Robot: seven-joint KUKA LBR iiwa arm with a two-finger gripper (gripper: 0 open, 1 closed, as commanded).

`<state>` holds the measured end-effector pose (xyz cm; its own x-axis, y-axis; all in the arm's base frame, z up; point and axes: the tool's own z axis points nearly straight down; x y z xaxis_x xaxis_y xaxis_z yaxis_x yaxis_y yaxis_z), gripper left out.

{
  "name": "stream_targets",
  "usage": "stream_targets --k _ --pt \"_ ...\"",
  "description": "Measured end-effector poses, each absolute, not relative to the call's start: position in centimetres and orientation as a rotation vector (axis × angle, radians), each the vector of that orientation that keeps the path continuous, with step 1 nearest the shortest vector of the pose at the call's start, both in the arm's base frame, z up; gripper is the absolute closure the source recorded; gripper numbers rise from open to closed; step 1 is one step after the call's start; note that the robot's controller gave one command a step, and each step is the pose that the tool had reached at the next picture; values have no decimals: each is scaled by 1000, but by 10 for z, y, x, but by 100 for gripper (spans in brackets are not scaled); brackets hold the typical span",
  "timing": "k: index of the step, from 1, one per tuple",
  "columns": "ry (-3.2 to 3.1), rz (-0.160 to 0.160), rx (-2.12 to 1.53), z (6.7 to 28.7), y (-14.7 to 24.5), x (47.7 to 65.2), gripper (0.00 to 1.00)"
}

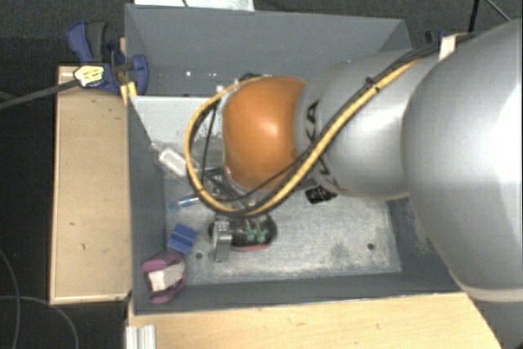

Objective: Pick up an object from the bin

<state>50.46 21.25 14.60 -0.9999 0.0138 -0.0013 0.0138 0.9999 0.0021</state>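
My gripper (221, 238) reaches down from under the orange dome into the front left part of the bin. Its tip stands on the floor right beside a small dark object with green and red marks (252, 234), which lies just to its right. A small blue block (181, 239) rests a short way to the left of the gripper. Whether anything is held is hidden by the dome and the cables.
A purple and white object (164, 274) lies in the front left corner. A clear plastic piece (169, 159) rests against the left wall, with a thin blue item (183, 203) below it. The arm covers the bin's middle and right.
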Motion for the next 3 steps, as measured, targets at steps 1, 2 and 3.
stream_targets --k 1,2,3 --pt "3116 -4 -408 130 101 508 0" --pt "3096 4 -540 67 158 523 0" --pt "3097 2 -526 70 155 524 100"
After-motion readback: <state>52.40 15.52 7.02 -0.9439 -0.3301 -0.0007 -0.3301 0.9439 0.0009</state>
